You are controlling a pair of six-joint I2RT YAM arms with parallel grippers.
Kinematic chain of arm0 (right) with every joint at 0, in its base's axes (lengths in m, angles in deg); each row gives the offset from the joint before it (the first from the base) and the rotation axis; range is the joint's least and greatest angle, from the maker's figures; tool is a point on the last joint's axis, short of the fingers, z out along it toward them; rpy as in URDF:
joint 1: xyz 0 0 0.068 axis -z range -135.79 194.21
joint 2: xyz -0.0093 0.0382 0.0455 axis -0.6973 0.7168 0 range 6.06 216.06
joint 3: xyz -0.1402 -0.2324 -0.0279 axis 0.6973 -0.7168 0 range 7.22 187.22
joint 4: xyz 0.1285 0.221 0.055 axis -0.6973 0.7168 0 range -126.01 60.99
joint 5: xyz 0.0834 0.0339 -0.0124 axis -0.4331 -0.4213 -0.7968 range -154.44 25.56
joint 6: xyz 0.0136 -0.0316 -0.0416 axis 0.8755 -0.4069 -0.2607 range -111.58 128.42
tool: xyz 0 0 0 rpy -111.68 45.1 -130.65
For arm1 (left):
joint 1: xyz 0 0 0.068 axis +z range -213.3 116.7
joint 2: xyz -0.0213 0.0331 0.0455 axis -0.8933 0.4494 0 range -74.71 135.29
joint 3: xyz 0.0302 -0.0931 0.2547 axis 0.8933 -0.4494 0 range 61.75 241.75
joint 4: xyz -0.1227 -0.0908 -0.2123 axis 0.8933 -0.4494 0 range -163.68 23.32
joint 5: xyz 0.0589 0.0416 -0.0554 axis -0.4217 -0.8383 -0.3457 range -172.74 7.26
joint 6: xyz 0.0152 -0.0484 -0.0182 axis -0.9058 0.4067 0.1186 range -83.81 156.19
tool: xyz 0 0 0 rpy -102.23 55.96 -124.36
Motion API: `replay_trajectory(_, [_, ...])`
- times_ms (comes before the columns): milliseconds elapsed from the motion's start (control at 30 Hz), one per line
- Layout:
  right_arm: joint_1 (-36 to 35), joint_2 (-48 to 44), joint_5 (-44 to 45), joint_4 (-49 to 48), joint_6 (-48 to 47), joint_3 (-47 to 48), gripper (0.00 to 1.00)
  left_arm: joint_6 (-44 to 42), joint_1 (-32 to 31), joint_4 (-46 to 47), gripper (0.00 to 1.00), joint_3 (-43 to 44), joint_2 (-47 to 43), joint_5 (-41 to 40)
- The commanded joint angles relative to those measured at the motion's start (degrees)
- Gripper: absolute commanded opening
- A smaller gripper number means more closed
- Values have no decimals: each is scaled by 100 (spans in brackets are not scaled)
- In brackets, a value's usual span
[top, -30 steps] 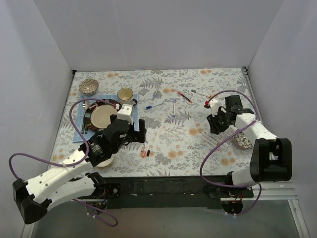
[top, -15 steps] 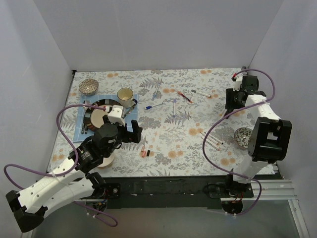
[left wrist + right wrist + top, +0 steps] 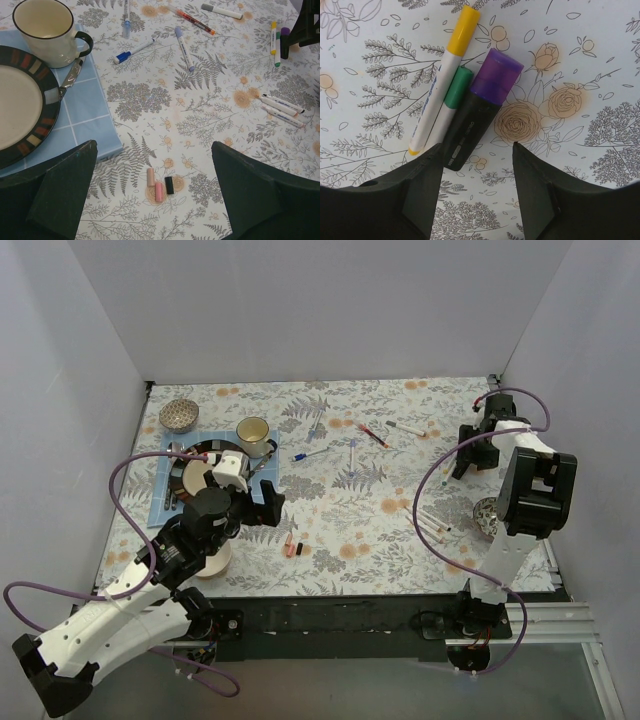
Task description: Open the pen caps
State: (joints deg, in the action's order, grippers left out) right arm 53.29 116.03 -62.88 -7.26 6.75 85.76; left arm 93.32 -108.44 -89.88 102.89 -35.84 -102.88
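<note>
Near table's (image 3: 385, 490) right edge, three capped pens (image 3: 451, 107) — right fingers (image 3: 420, 195) spread

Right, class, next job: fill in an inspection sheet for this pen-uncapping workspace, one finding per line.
Surface: floral-print tablecloth, flat, covering the table.
Job's things: yellow-capped white pen, green-capped white pen and purple-capped black marker lie side by side, caps on; pink cap and black cap lie loose together; other pens scattered.
Clutter: cream mug beside dark-rimmed plate and metal cutlery on blue mat; round mesh bowl far left.
Grippers: left gripper open above the loose caps; right gripper open over the black marker, holding nothing.
Cables: purple cables loop off both arms.
Surroundings: white walls on three sides.
</note>
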Motion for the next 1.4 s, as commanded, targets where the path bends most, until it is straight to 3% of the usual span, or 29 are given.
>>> replay_trajectory(0, [67,68,-33,87,88,240,63,-105,67,105,98,-28,-55,116])
replay_trajectory(533, [76,481,-112,104,88,275,63,-114,181,114,98,-28,-20,204])
replay_trajectory(733, [76,516,239,60,-17,205,59,-114,199,123,98,-28,-20,204])
replay_trajectory(1133, [287,631,-68,60,-263,56,26,-105,225,132,98,-28,-11,300])
replay_trajectory(1200, [313,561,-269,52,-307,65,14,-79,243,140,98,-28,-11,370])
replay_trajectory(1367, [410,-228,-516,-247,-404,-128,1,88,269,228,98,-37,-38,818])
